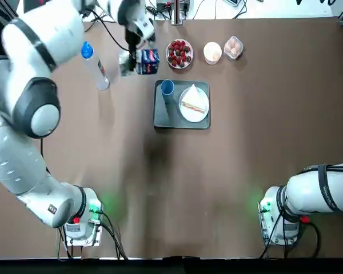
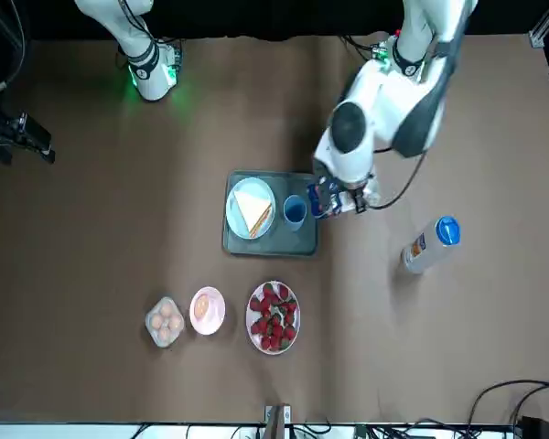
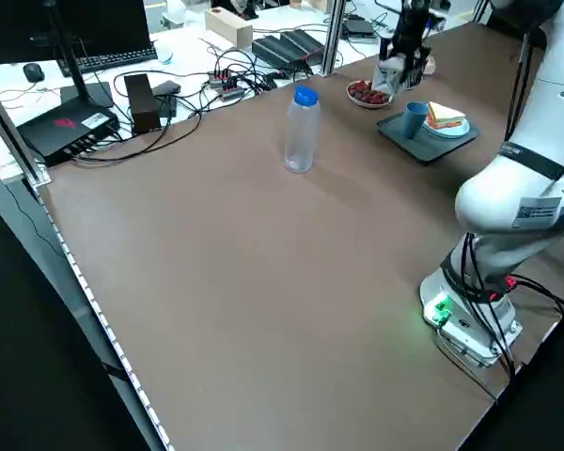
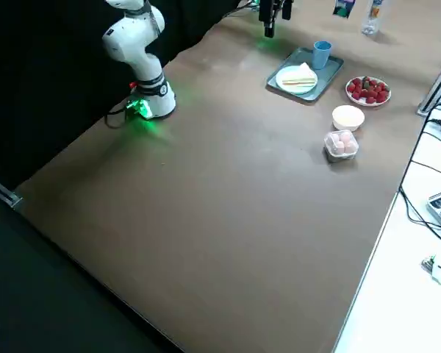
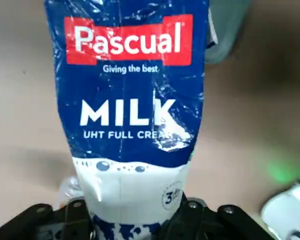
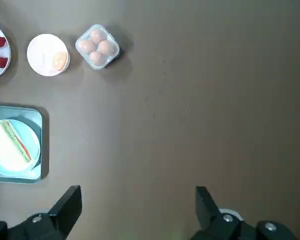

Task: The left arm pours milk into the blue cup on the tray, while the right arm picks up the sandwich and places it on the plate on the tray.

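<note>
The milk point(image 1: 149, 61) is off the table, clamped between the fingers of the left gripper point(image 1: 138, 57) and held in the air just beyond the far-left corner of the tray point(image 1: 163, 117). In the left wrist view the carton point(image 5: 132, 100) fills the frame, its blue panel with the white word MILK facing the camera and its white end pinched between the two black fingers point(image 5: 50, 220). From the front, the carton point(image 2: 326, 197) hangs just beside the tray's edge, close to the blue cup point(image 2: 295, 211).

The blue cup point(image 1: 167, 87) stands upright in the far-left corner of the tray, just beside the plate point(image 1: 186, 111). The sandwich point(image 1: 194, 101) lies flat on that white plate, its tan edge of filling showing — the wrist camera of the right arm sees it too, sandwich point(image 6: 10, 145) on plate, plate on tray.

The right gripper point(image 6: 139, 202) hovers high above bare table, well apart from the tray, its fingers spread wide with nothing between them; the right arm's base sits at the near right corner of the table.

Beyond the tray, along the far side, stand a dish of strawberries point(image 1: 179, 53), a small white bowl point(image 1: 212, 52) and a clear box of eggs point(image 1: 233, 47) — all in a row. A clear bottle with a blue cap point(image 1: 95, 67) stands upright to the left of the carton, apart from it.
</note>
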You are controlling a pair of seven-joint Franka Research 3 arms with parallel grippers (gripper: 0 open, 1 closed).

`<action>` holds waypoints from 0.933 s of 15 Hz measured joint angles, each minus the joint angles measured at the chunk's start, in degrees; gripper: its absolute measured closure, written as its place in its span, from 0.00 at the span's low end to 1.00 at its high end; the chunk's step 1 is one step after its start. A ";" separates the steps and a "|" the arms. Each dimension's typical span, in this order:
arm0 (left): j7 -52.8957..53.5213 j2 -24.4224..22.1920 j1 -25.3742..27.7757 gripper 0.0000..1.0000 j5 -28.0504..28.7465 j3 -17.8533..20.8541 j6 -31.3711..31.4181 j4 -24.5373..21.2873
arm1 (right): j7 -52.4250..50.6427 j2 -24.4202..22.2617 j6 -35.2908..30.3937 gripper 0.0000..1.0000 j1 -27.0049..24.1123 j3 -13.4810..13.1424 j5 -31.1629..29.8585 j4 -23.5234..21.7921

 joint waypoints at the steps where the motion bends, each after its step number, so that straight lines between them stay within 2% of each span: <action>1: 2.29 -2.03 1.85 0.47 -1.99 -0.01 -1.92 0.09 | 0.00 0.00 0.00 0.00 0.09 0.09 0.00 0.01; 5: 15.82 -9.11 11.61 0.47 -10.22 0.01 -8.57 0.15 | 0.00 0.00 0.08 0.00 0.12 0.03 0.00 0.03; 8: 25.91 -12.62 20.52 0.48 -17.01 0.02 -13.77 0.17 | 0.00 0.00 0.08 0.00 0.12 0.01 0.00 0.02; 11: 38.14 -14.10 31.53 0.48 -24.33 0.06 -19.52 0.19 | 0.00 0.00 0.03 0.00 0.12 0.00 0.00 -0.01; 14: 52.80 -13.79 44.81 0.48 -30.86 0.31 -23.95 0.09 | 0.00 -0.19 0.07 0.00 0.06 -0.16 0.00 0.01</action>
